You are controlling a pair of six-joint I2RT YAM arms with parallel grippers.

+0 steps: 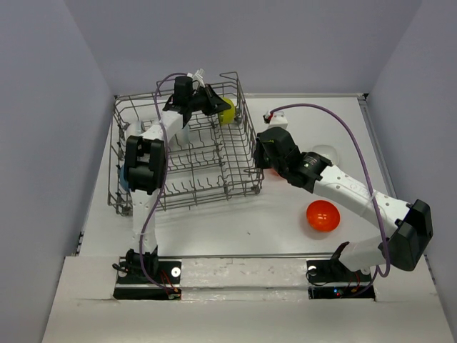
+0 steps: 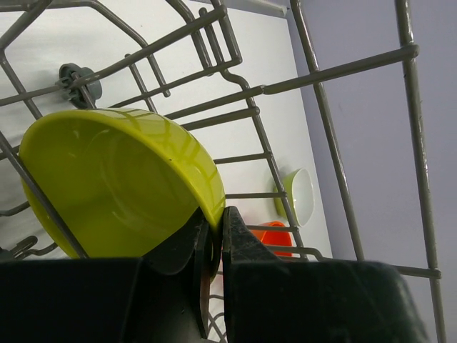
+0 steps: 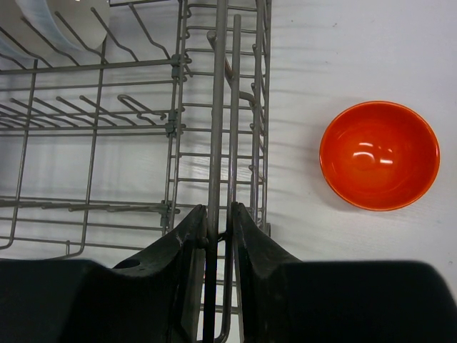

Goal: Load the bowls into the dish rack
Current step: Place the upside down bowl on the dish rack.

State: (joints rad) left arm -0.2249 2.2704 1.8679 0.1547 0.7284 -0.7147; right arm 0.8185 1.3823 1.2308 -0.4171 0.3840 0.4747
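Left hand [image 2: 214,218] pinched on yellow-green bowl [image 2: 114,179], right hand [image 3: 220,214] clamped on dish rack [image 3: 218,107].
The bowl is held tilted by its rim in the rack's far right corner. An orange bowl [image 3: 378,153] is seen on the bench [image 3: 343,43] beside it; a pale bowl [image 3: 57,18] behind the wires is cut off by the frame.

Dish rack [image 3: 216,107]: plain grey wire throughout. Yellow-green bowl [image 2: 121,186]: glossy, unpatterned, uniform inside. Orange-red bowl [image 3: 378,155]: glossy, unpatterned, with white highlights. Table [image 1: 271,229]: plain white. Cable [image 1: 364,166]: purple. Walls [image 1: 285,43]: pale lilac-grey.
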